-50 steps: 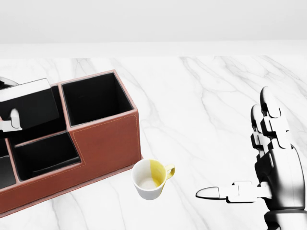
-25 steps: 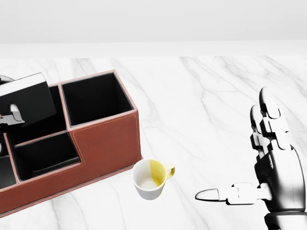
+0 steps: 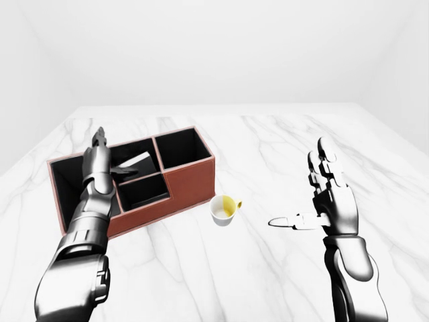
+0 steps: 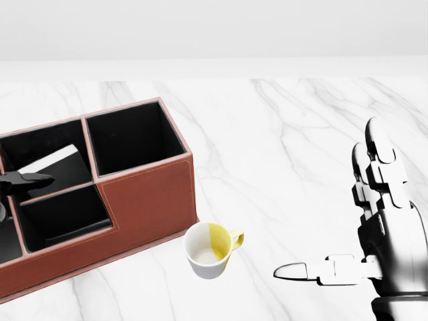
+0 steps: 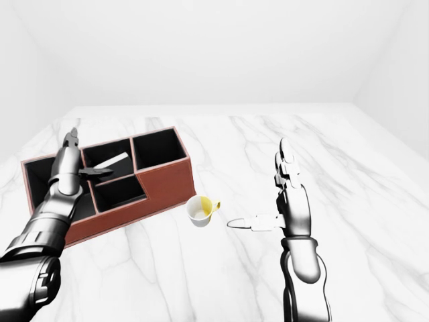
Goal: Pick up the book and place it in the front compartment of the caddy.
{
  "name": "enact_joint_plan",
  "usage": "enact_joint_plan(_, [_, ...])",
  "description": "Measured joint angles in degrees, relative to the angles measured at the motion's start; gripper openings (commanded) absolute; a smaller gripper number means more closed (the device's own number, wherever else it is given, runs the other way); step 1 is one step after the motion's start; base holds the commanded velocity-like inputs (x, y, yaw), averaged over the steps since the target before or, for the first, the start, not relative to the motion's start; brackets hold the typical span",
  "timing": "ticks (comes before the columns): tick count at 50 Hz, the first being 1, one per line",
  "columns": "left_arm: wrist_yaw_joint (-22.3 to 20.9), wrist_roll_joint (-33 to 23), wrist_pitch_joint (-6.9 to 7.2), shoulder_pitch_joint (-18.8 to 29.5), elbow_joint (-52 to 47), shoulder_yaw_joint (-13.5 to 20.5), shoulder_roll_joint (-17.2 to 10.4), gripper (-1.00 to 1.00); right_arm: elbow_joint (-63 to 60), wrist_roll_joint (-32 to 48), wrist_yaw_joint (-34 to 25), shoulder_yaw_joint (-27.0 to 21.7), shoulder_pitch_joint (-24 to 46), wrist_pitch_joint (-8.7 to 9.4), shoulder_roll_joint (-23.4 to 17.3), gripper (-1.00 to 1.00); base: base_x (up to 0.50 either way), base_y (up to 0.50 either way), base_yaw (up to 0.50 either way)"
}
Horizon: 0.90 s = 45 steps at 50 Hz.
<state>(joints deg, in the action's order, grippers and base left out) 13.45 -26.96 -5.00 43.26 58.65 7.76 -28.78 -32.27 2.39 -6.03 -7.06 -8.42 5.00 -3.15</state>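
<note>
The dark book with the pale page edge (image 4: 57, 164) lies tilted inside the reddish-brown leather caddy with black lining (image 4: 144, 204), in the upper middle compartment as the head view shows it. One end of the book leans up toward the right wall of that compartment, and the other end sinks down to the left. The lower middle compartment, just below it in the head view, holds nothing that I can see.

The left hand (image 3: 100, 161) hovers over the caddy with its fingers spread and straight. A dark fingertip (image 4: 33, 179) points toward the book from the left edge of the head view; it is very near the book, but I cannot tell if it touches. The fingers do not close round anything.

The right hand (image 4: 374, 227) stands upright, well apart from the caddy, on the right side of the head view. Its fingers point up and its thumb sticks out to the left, so the hand is open and holds nothing.

A white mug with a yellow handle and yellow inside (image 4: 210, 249) stands on the white marble table (image 4: 281, 134), just beside the lower right corner of the caddy.
</note>
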Motion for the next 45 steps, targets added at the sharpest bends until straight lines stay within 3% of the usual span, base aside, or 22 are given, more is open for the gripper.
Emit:
enact_joint_plan(17, [1.23,-3.06,0.0,-0.48,-0.63,0.55,0.05,1.0,-0.36,0.18,0.1,0.24,0.42,0.0,-0.04,0.98,0.0,0.0,0.0])
enact_joint_plan(25, [-3.09,-0.95,0.0,-2.73,-9.81,2.63,-0.32,1.0,-0.25,0.37,0.21,0.52,0.75,0.0,-0.03,0.98,0.0,0.0,0.0])
enact_joint_plan(29, [-8.56,1.67,2.85,-5.72,-22.68,5.11,-0.36,1.0,-0.56,0.47,0.25,0.67,1.07,0.0,-0.08,0.99,0.0,0.0,0.0])
enact_joint_plan(33, [-14.93,5.38,9.0,-8.54,-36.47,8.36,-0.68,1.0,-1.01,0.57,0.27,0.8,1.35,0.0,-0.11,0.98,0.0,0.0,0.0])
enact_joint_plan(34, [-16.4,6.34,10.0,-9.23,-39.73,9.24,-0.84,1.0,-1.13,0.59,0.28,0.83,1.4,0.0,-0.12,0.99,0.0,0.0,0.0])
enact_joint_plan(45, [-28.66,20.22,10.0,-17.64,-77.41,19.91,-1.03,1.0,-4.61,1.11,0.11,1.48,1.01,0.0,0.15,0.99,0.0,0.0,0.0])
